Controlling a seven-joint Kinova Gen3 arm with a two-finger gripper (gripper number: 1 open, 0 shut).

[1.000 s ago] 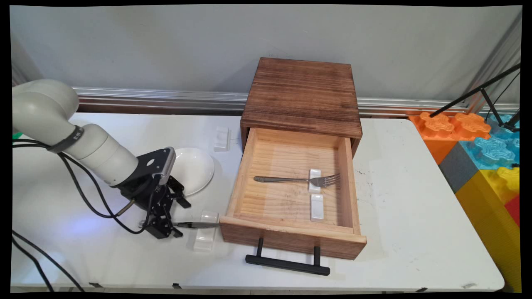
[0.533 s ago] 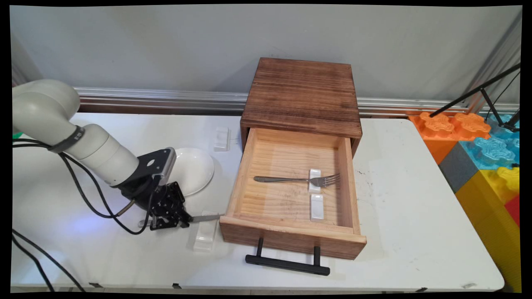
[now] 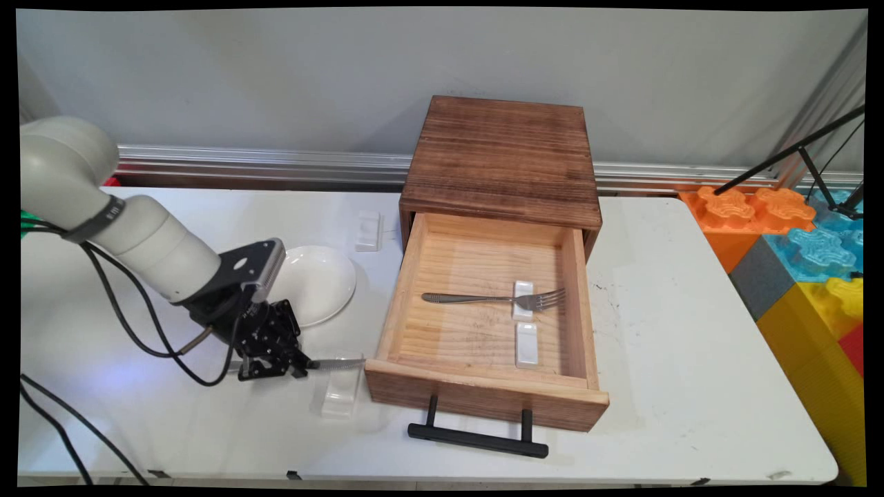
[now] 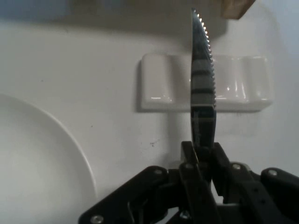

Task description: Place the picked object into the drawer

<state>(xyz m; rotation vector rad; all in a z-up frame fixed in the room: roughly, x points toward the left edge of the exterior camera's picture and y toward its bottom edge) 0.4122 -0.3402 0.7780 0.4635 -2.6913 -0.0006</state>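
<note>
My gripper (image 3: pixel 293 360) (image 4: pixel 202 154) is shut on a metal knife (image 3: pixel 336 363) (image 4: pixel 202 93), held level just above the table. Its serrated blade points right over a white cutlery rest (image 3: pixel 341 394) (image 4: pixel 233 88), with the tip close to the front left corner of the open wooden drawer (image 3: pixel 397 388). Inside the drawer a fork (image 3: pixel 494 299) lies with its tines on a small white rest (image 3: pixel 523 291); a second white rest (image 3: pixel 526 345) sits nearer the front.
A white plate (image 3: pixel 318 283) (image 4: pixel 37 168) lies behind the gripper. Another white rest (image 3: pixel 368 230) is farther back beside the dark wooden cabinet (image 3: pixel 504 155). The drawer's black handle (image 3: pixel 478 441) juts toward the table's near edge. Coloured foam blocks (image 3: pixel 801 241) stand at the right.
The gripper shut on the knife, then lifted it slightly off the rest. The arm's upper link has drawn back to the left.
</note>
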